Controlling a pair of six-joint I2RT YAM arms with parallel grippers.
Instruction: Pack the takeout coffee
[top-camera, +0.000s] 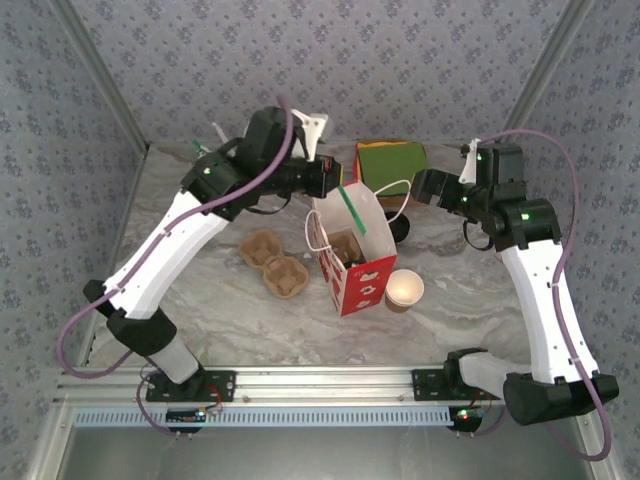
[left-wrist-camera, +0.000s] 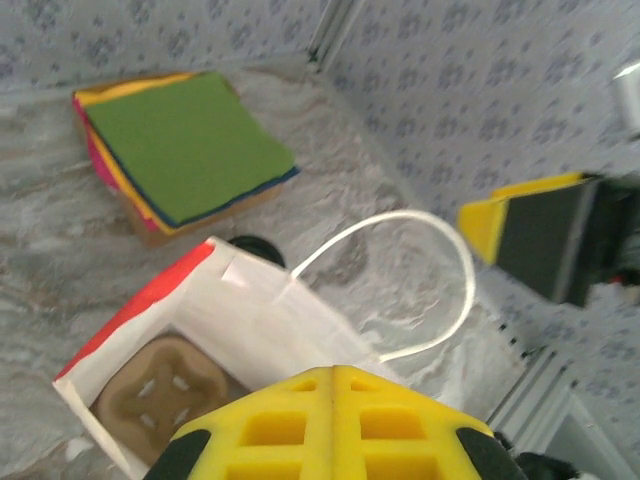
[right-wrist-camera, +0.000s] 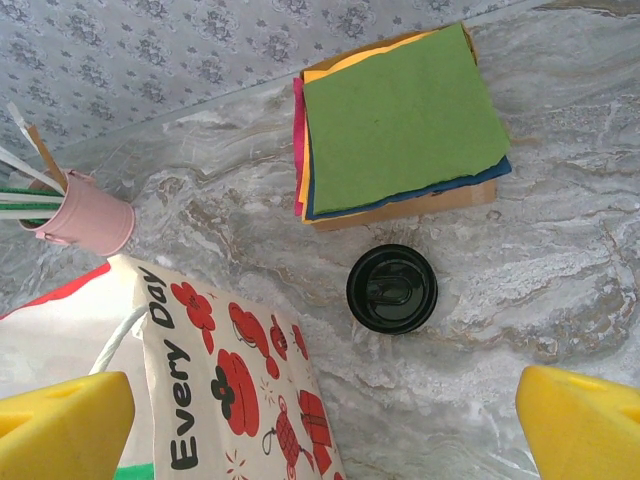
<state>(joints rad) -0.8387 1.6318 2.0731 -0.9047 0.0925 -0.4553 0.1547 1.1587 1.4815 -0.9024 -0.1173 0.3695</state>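
The takeout coffee stands unlidded on the marble table, its loose lid under my right gripper. Seen from my right wrist, the paper bag lies at 8 o'clock from the lid and the stack of coloured sheets at 12 o'clock.

As I judge it, the bag is the main risk. Its printed wall and white handle sit near the cup, so my finger on that side could snag paper as I descend and drag the bag over. A cardboard carrier sits inside the bag, so a crooked drop could tip the cup.

My right jaws stand fully apart, holding and touching nothing. My left gripper is pressed together on a green straw, above the bag.
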